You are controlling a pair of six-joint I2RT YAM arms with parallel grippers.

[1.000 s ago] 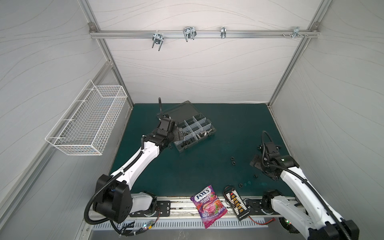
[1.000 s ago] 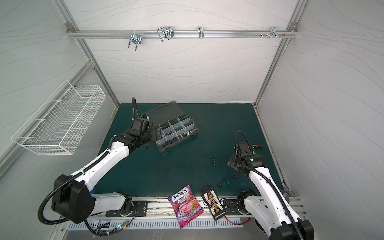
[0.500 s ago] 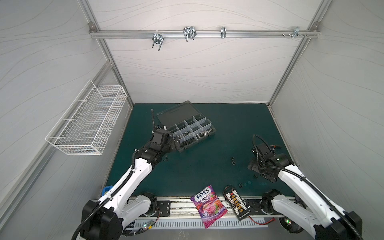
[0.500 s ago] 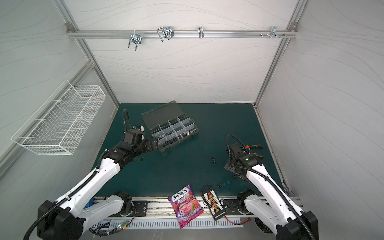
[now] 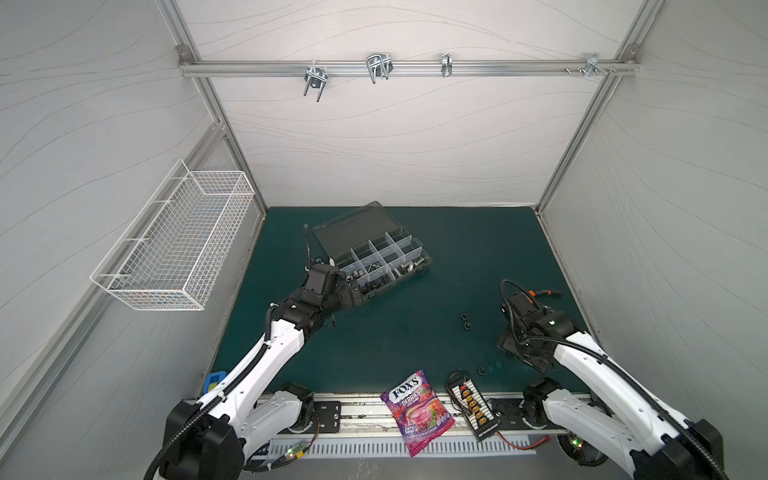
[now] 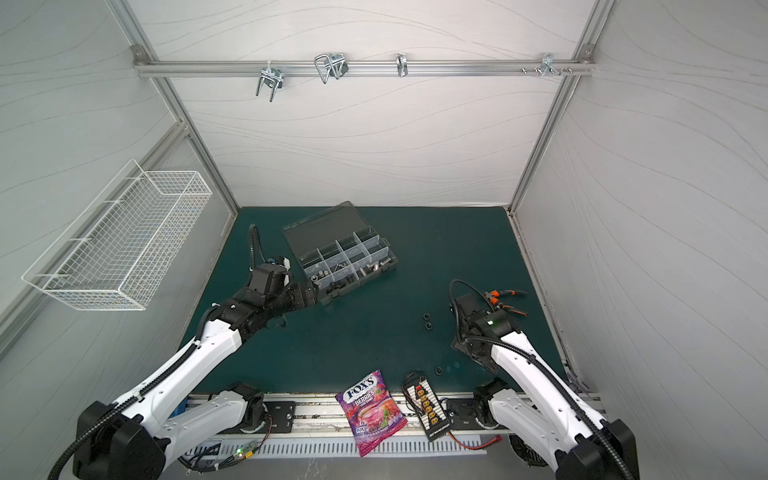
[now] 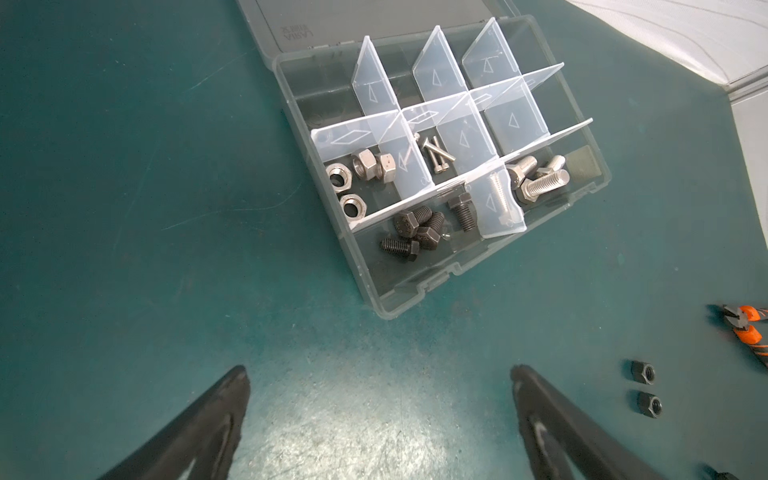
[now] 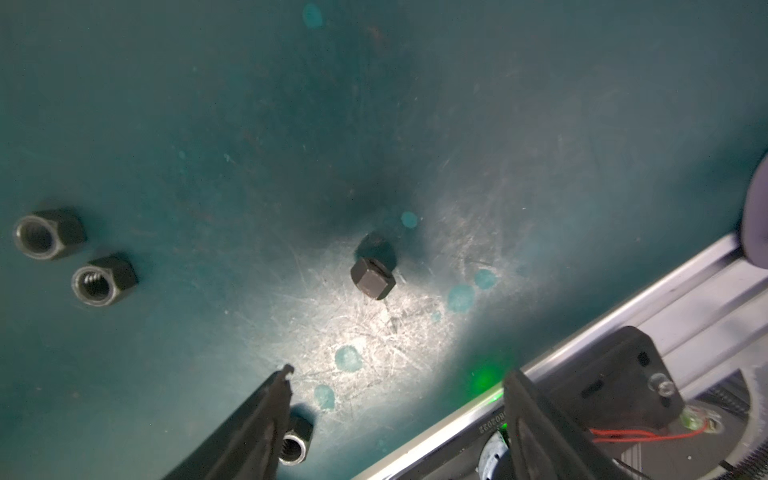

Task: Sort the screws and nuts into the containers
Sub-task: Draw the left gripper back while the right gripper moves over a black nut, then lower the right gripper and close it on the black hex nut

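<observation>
Right wrist view: we hold our right gripper (image 8: 399,374) apart and empty, black nut (image 8: 372,277) just ahead; next, we likely straddle and pinch it.

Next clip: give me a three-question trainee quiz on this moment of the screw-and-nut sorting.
1. True or false: the left end effector is open and empty.
2. Loose on the green mat lie: A washers; B black nuts; C nails.
3. How many of those show in both top views?
Key: 1 true; 2 B; 3 three.
</observation>
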